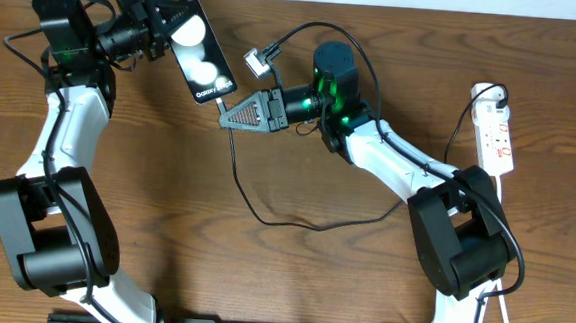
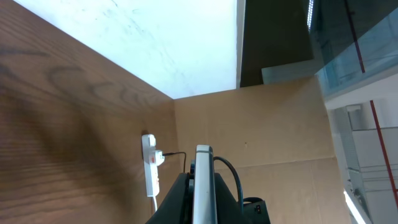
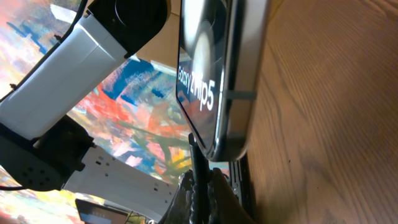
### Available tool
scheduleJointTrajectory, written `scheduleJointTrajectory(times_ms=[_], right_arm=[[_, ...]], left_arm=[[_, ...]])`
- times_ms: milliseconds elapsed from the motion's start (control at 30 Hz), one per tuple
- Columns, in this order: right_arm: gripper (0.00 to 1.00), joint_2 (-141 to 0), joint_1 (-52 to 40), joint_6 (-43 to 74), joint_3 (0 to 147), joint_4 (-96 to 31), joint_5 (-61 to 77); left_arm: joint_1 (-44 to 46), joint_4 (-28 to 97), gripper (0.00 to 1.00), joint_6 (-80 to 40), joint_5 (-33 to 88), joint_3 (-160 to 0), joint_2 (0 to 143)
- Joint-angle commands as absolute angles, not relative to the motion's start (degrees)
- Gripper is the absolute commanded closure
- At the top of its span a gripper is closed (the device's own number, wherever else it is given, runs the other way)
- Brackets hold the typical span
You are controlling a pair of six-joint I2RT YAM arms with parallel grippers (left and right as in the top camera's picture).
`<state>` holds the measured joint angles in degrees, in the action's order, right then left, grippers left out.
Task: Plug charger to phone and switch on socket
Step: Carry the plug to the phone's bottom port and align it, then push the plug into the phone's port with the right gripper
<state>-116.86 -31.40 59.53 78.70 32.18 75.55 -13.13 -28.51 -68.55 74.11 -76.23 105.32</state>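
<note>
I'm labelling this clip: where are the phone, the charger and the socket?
phone (image 1: 200, 54), overhead view, middle of its glossy face.
charger (image 1: 232, 156), overhead view, thin cable stretch just below the phone.
socket (image 1: 497, 142), overhead view, middle of the white strip.

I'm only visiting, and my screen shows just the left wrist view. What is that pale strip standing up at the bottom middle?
Observer: That is the phone seen edge-on. From overhead it is a glossy black slab with two white round spots, clamped in the left gripper.
Visitor: Is the other arm doing anything?
Observer: Yes. The right gripper is shut on the charger, right beside the phone's lettered end.
Visitor: So is it plugged in?
Observer: The right wrist view shows the charger meeting that end of the phone, but I cannot tell whether it is seated.
</note>
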Motion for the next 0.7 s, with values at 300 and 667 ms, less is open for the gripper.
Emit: scheduleJointTrajectory(times_ms=[300, 667], right_arm=[[0.99, -117.3, -31.0, 64.5, 79.1, 31.9, 70.5], [0.99, -117.3, -31.0, 67.3, 79.1, 32.4, 70.7]], left_arm=[[-13.3, -28.9, 0.93, -69.3, 75.7, -76.9, 104.1], [-13.3, -29.1, 0.92, -69.2, 79.1, -76.9, 104.1]])
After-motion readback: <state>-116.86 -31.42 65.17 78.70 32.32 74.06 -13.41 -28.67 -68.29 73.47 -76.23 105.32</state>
